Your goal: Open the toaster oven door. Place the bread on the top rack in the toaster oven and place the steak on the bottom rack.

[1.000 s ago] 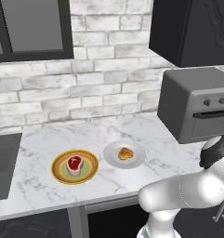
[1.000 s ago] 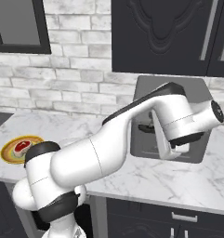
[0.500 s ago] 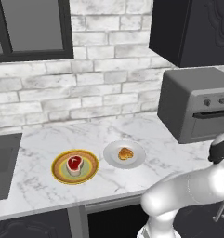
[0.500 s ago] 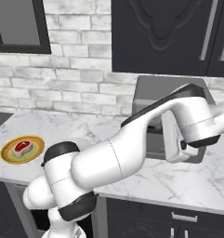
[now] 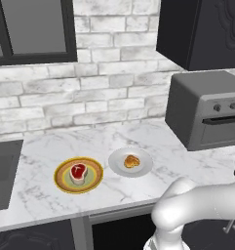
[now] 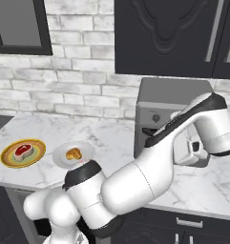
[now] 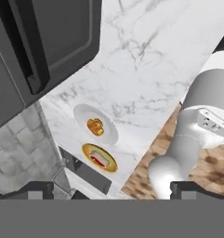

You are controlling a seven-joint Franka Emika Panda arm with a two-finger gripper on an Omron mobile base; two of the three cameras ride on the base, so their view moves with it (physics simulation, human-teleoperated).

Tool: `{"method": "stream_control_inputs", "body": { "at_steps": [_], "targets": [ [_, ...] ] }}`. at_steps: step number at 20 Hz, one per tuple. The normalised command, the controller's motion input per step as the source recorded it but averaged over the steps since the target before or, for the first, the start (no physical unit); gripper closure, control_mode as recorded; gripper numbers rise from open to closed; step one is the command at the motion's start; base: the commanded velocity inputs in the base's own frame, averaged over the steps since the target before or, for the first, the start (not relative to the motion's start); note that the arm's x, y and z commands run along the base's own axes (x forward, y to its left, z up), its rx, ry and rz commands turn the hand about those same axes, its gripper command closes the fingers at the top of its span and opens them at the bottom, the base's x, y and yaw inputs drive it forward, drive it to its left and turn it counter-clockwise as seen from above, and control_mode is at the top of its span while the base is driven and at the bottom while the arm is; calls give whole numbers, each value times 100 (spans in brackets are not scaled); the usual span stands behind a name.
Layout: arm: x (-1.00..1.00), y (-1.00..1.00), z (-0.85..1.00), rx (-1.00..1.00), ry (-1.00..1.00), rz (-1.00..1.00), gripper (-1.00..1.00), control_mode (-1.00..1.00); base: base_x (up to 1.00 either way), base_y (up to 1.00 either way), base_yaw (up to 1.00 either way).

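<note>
Two plates sit side by side on a white marble counter [image 5: 138, 136], toward its front edge. On the left, a yellow plate [image 5: 78, 175] holds the steak [image 5: 78, 172], a round red slab with a white fat mark. Just to its right, a white plate [image 5: 130, 162] holds the bread [image 5: 132, 161], a small golden-brown lump. The plates are close together, but their rims do not touch.

At the right end of the counter, against a pale brick wall [image 5: 89, 97], stands the toaster oven [image 5: 206, 110], a boxy dark-grey appliance. Its door [image 5: 221, 134] is shut, with a dark bar handle [image 5: 221, 119] across the top and two small round knobs [image 5: 225, 106] on the strip above. Black cabinets [image 5: 202, 31] hang over it. A dark sink [image 5: 3, 173] is set into the counter's left end.

From the right base view, the white arm [image 6: 135, 181] rises from the lower left and bends over to the front of the oven, hiding much of the door. From the hand view, the door [image 7: 53, 42] and its handle [image 7: 27, 51] fill the upper left, close by, with both plates small and close together on the counter beyond.

Both fingers [image 7: 36, 189] stand wide apart, holding nothing.
</note>
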Motion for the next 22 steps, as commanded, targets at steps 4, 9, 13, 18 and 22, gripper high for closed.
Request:
{"method": "stream_control_inputs", "body": {
  "at_steps": [4, 9, 13, 18, 22],
  "targets": [
    [0, 25, -14, 0, 0, -15, -100, -100, 0, 0, 0],
    [-1, 29, -24, 5, 0, -28, -100, -100, 0, 0, 0],
    [6, 28, -13, 10, -2, -30, -100, -100, 0, 0, 0],
    [5, 15, -3, 1, -10, -30, -100, -100, 0, 0, 0],
    [9, 2, -4, -5, -16, -19, -100, -100, 0, 0, 0]
  ]
}}
